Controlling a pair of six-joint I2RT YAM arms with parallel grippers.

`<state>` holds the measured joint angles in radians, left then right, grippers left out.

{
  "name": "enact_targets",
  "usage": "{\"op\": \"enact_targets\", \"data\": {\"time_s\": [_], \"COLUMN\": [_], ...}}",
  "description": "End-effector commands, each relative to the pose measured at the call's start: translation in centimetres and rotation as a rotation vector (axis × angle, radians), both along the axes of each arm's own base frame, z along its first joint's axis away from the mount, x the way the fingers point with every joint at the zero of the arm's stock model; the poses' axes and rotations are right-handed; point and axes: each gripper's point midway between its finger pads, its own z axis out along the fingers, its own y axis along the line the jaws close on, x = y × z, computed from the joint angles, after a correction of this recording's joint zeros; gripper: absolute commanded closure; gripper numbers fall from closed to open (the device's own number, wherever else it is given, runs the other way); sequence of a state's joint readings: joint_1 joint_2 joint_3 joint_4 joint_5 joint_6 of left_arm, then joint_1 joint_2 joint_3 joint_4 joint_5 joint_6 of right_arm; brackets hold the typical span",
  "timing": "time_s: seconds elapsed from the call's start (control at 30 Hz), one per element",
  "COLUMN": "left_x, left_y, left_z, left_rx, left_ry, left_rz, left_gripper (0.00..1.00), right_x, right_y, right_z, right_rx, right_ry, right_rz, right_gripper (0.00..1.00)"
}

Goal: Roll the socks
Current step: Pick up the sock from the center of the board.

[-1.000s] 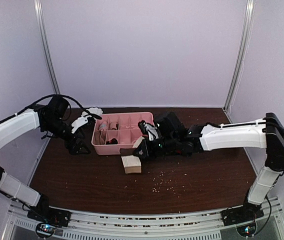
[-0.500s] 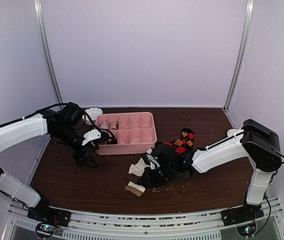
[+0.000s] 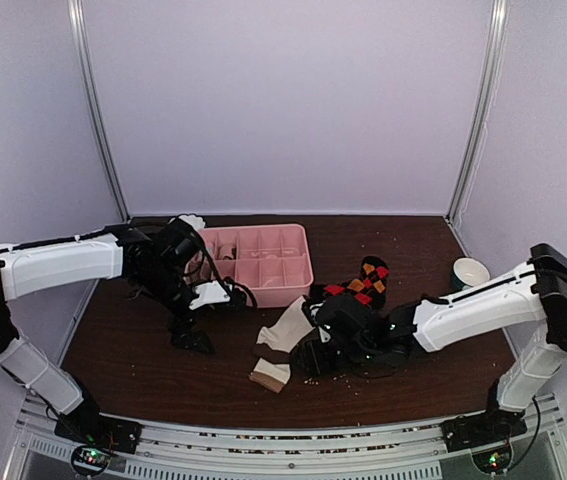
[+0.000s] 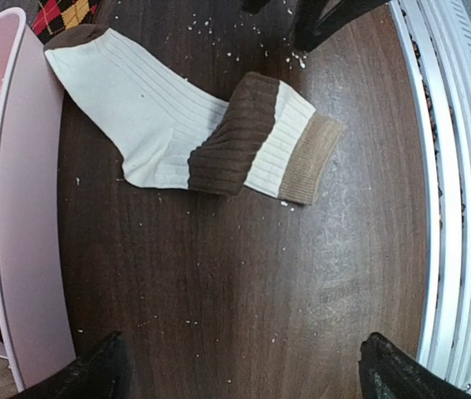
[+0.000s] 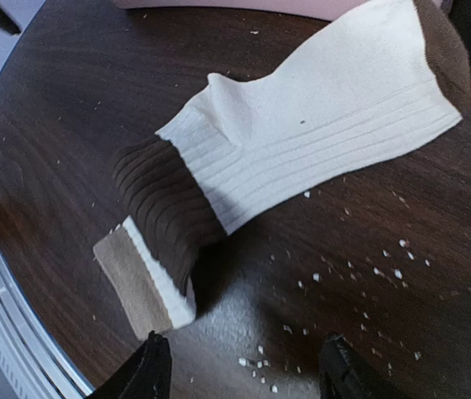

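Right wrist view: a cream-white sock [image 5: 318, 141] with brown bands lies on the dark table [image 5: 52, 125], its cuff end folded over, near the pink tray [image 4: 27, 249]. The right gripper [image 5: 247, 366] and left gripper [image 4: 245, 370] hang released, empty.

light: soft, even | glare: pale sheen on table [image 5: 243, 307] | wrist views: edges bent

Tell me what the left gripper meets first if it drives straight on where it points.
Most likely the bare table: the left gripper looks down on it, jaws open. The cream sock lies farther ahead, so it probably lands short, though depth is unclear.
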<state>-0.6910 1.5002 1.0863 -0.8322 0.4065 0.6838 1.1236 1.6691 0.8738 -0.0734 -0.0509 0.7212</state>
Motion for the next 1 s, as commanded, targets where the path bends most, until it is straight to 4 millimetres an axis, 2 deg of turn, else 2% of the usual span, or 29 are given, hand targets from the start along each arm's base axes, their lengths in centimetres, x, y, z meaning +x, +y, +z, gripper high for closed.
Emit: {"op": "enact_targets", "data": {"time_s": [0.0, 0.07, 0.13, 0.23, 0.33, 0.43, 0.57, 0.67, 0.8, 0.97], "left_x": [0.9, 1.6, 2.4, 3.9, 5.1, 5.2, 5.1, 5.0, 4.6, 4.6], "left_y": [0.1, 0.8, 1.7, 3.4, 5.2, 6.5, 7.6, 8.4, 8.9, 9.2], "left_z": [0.8, 1.3, 2.0, 3.0, 3.1, 2.6, 2.5, 2.4, 2.2, 2.4], "left_rx": [-0.001, -0.007, -0.034, -0.074, -0.062, -0.052, -0.047, -0.039, -0.028, -0.027], "left_ry": [-0.025, -0.024, -0.008, 0.024, 0.010, -0.017, -0.072, -0.076, -0.081, -0.092], "left_rz": [0.015, 0.055, 0.109, 0.201, 0.282, 0.335, 0.378, 0.397, 0.398, 0.400], "left_gripper": [0.02, 0.02, 0.02, 0.02, 0.02, 0.02, 0.02, 0.02, 0.02, 0.02], "right_x": [-0.9, -2.4, -4.3, -6.4, -7.2, -7.1, -6.5, -5.0, -4.0, -4.9], "right_y": [-2.9, -2.5, -1.2, 0.8, 3.0, 5.1, 7.3, 7.6, 7.7, 7.8], "right_z": [2.2, 3.1, 3.7, 3.0, 2.2, 1.6, 0.4, -0.5, -1.3, -2.8], "right_rx": [-0.170, -0.231, -0.266, -0.286, -0.289, -0.304, -0.291, -0.283, -0.275, -0.255], "right_ry": [-0.285, -0.412, -0.528, -0.591, -0.600, -0.618, -0.601, -0.571, -0.553, -0.487], "right_rz": [0.074, 0.163, 0.285, 0.455, 0.570, 0.626, 0.674, 0.652, 0.639, 0.669], "right_gripper": [0.38, 0.36, 0.33, 0.27, 0.23, 0.27, 0.38, 0.46, 0.53, 0.63]}}
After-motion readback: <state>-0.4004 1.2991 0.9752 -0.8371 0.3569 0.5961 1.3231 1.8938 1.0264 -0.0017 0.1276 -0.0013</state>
